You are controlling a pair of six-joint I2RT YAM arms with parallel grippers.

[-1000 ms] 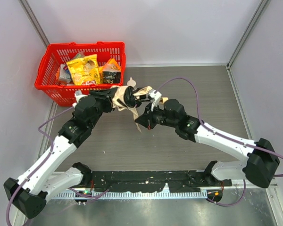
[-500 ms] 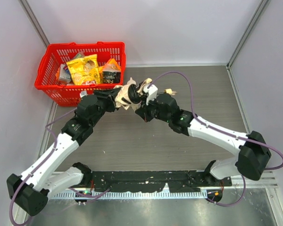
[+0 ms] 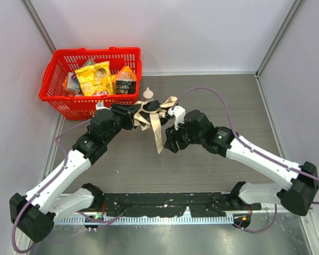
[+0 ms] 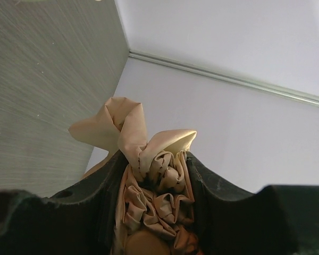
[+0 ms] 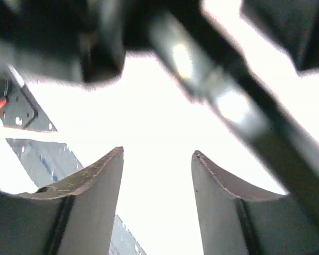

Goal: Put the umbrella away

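The umbrella [image 3: 149,112] sits near the middle of the top view, a crumpled beige bundle held above the desk [image 3: 228,101], just right of the red basket [image 3: 52,69] in the upper left. The left gripper [image 4: 155,175] is clenched on it. In the left wrist view, the 2 dark fingers [image 4: 109,186] press on either side of the gathered fabric, and folded flaps stick out beyond the tips. A loose beige strip [image 3: 157,133] hangs from the bundle toward the lower part of the frame. A small pale knob [image 3: 148,93] shows just above the bundle; I cannot tell whether it is joined to it.

The right gripper [image 5: 157,154] is released. In its wrist view the 2 fingers stand apart, with only overexposed white between them. A dark bar [image 5: 228,101] crosses diagonally above them, too blurred to name. From above, the right arm's end is just right of the bundle.

The basket holds yellow and orange snack packets [image 3: 95,77].
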